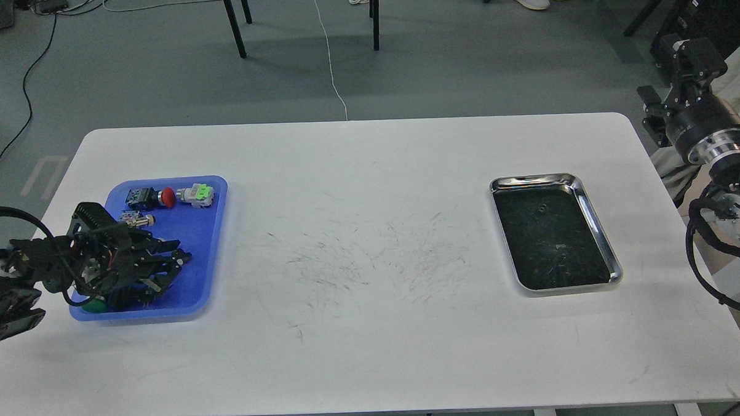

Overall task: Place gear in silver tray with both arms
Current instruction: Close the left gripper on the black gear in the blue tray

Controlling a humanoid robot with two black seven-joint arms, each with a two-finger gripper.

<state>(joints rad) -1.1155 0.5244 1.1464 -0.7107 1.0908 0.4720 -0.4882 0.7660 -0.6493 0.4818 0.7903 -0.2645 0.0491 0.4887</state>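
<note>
1. The silver tray (597, 227) lies on the white table (358, 233) at about 3 o'clock from the table's middle; its long axis runs roughly from 11 to 5 o'clock, the near end swung slightly right.
2. A small dark piece (540, 209) sits on the tray's dark bottom near its far end; whether it is a gear cannot be told.
3. The left end effector (173, 259) reaches into the blue tray (217, 238) at 9 o'clock, its fingers slightly apart with nothing seen between them.
4. A red-capped switch (154, 197) and a green-and-grey part (198, 194) lie at that tray's far end.
5. The right end effector (694, 58) hangs off the table at 2 o'clock; its fingers cannot be told apart.
</note>
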